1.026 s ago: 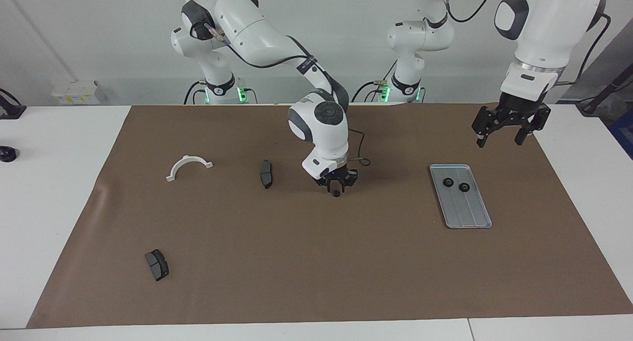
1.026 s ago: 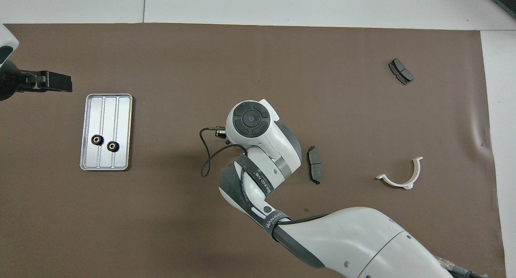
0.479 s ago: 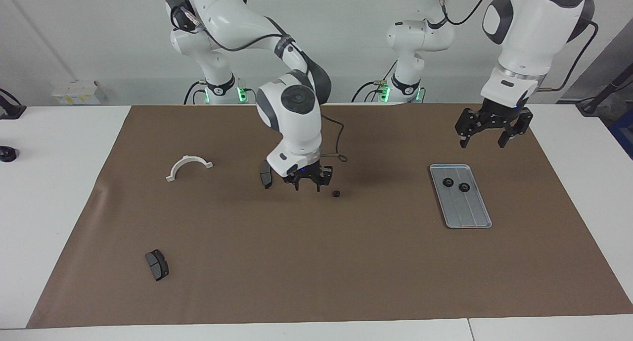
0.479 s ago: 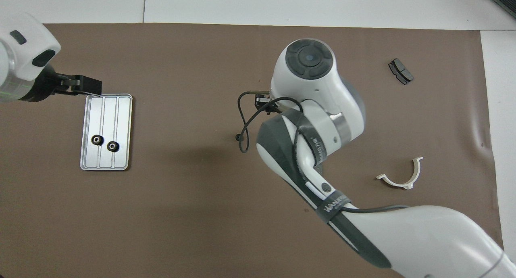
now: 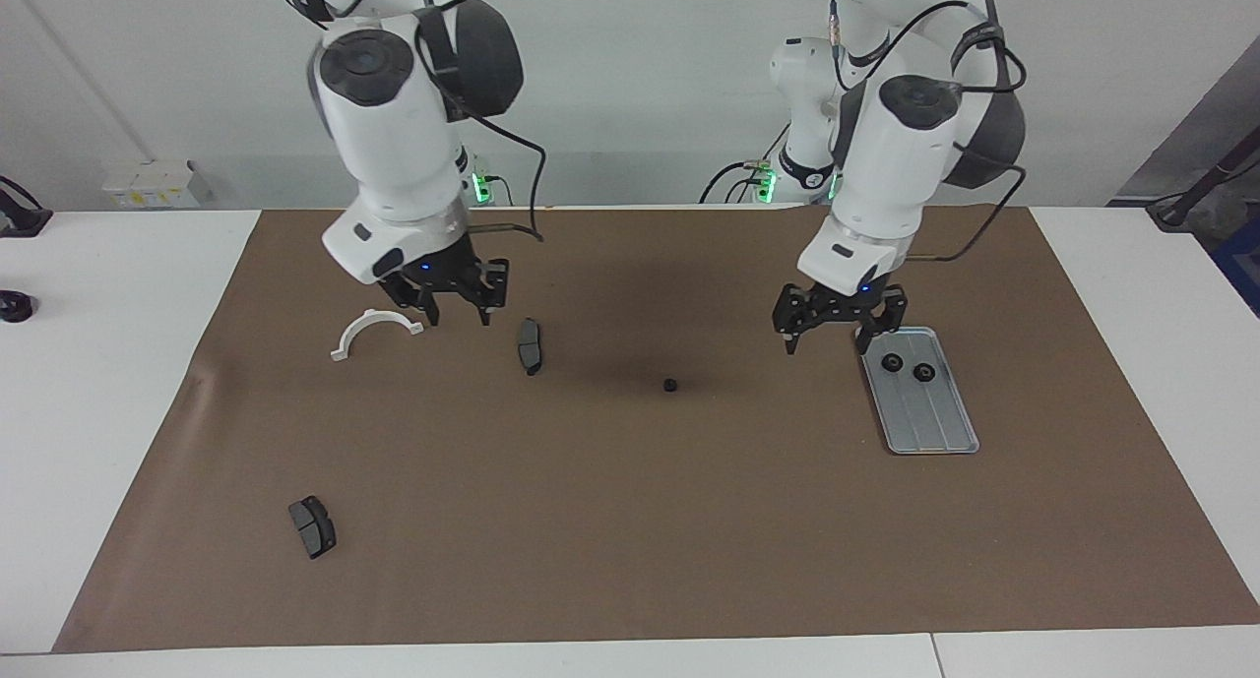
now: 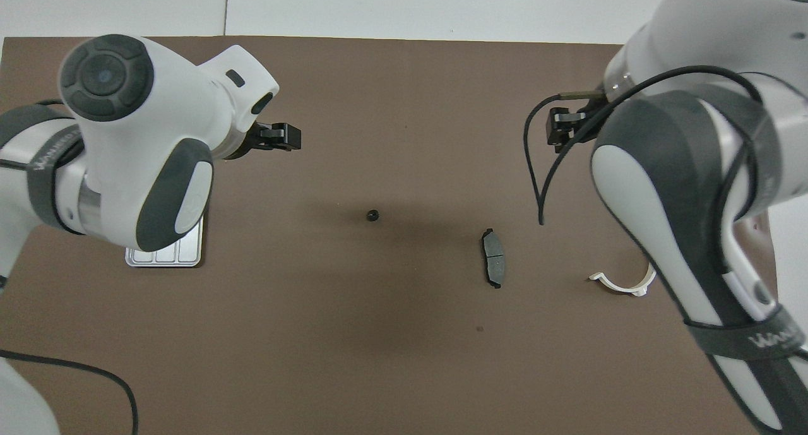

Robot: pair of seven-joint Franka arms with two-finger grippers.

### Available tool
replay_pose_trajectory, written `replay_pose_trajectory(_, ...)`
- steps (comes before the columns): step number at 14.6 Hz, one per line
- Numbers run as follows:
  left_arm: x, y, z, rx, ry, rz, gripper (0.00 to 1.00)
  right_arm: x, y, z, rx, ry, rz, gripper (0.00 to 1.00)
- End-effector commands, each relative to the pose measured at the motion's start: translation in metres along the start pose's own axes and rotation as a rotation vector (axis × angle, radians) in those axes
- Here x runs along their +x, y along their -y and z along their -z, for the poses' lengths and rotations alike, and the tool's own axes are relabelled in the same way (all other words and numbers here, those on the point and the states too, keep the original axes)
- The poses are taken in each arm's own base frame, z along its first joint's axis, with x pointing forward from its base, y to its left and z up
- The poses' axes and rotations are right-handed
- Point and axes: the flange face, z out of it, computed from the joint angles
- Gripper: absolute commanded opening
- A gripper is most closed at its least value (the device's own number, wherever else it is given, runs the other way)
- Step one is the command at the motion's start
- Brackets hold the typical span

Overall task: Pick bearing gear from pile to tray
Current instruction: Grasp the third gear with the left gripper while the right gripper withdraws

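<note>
A small black bearing gear (image 5: 669,385) lies alone on the brown mat mid-table, also in the overhead view (image 6: 372,216). The silver tray (image 5: 930,417) lies toward the left arm's end and holds two black gears (image 5: 892,363) (image 5: 923,371). In the overhead view only a corner of the tray (image 6: 164,257) shows under the left arm. My left gripper (image 5: 827,336) (image 6: 281,137) is open and empty, raised over the mat beside the tray, between it and the loose gear. My right gripper (image 5: 448,309) (image 6: 558,125) is open and empty, raised over the mat between the half-ring and a brake pad.
A white half-ring (image 5: 374,329) (image 6: 622,285) and a dark brake pad (image 5: 531,345) (image 6: 493,266) lie toward the right arm's end. A second brake pad (image 5: 312,526) lies farther from the robots, near the mat's corner. The brown mat (image 5: 630,521) covers the table.
My right gripper left the gear on the mat, rose and swung toward its own end of the table. My left gripper came down and inward, to beside the tray.
</note>
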Motion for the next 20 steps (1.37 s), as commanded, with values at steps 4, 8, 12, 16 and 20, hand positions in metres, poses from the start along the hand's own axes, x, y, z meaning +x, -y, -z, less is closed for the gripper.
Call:
replay_pose_trajectory(4, -0.025, -0.08, -0.088, -0.013, 0.025, 0.03, 1.0, -0.017, -0.149, 0.023, 0.009, 0.0, -0.018, 0.68)
replay_pose_trajectory(8, -0.06, -0.115, -0.138, -0.012, 0.052, 0.023, 1.0, -0.032, -0.159, 0.0, 0.049, 0.016, -0.055, 0.7)
replay_pose_trajectory(12, -0.085, -0.13, -0.168, -0.018, 0.056, 0.006, 1.0, -0.041, -0.165, -0.019, 0.058, -0.022, -0.079, 0.81)
replay_pose_trajectory(16, -0.104, -0.14, -0.175, -0.011, 0.076, 0.001, 0.82, -0.046, -0.17, -0.004, 0.054, -0.052, -0.087, 1.0)
replay_pose_trajectory(20, -0.104, -0.138, -0.176, -0.008, 0.078, 0.014, 0.57, -0.051, -0.129, 0.014, 0.051, -0.082, -0.034, 1.0)
